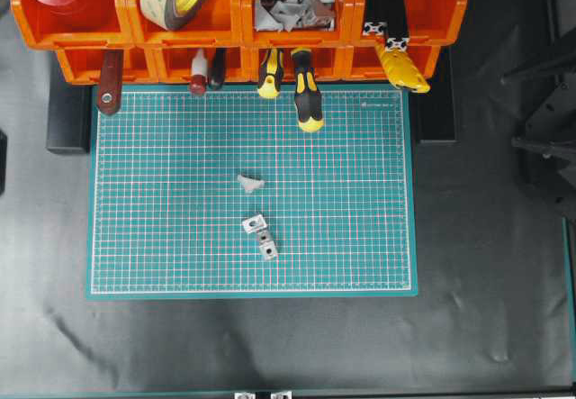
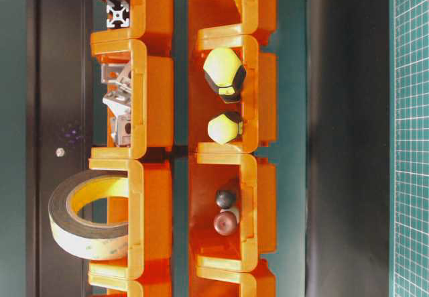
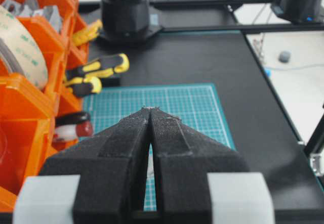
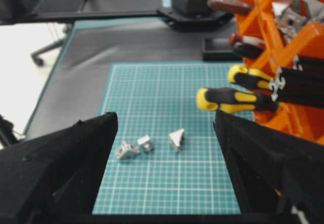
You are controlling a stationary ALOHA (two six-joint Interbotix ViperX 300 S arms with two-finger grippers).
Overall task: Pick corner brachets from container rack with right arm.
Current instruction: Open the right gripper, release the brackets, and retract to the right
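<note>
Overhead, the container rack [image 1: 238,21] runs along the mat's twelve o'clock edge. Three corner brachets [image 1: 259,233] lie near the centre of the green mat [image 1: 162,192], with open room all round them; more fill one upper bin. The print at the mat's top right corner is too small to read.

The table-level view shows the rack front-on (turned sideways), with brachets, tape and tool handles in the bins.

The left wrist view shows the left gripper [image 3: 150,114] pressed closed and holding nothing.

The right wrist view shows the right gripper [image 4: 164,133] spread wide and holding nothing, with the loose brachets between its pads and screwdriver handles [image 4: 230,98] at two o'clock.
</note>
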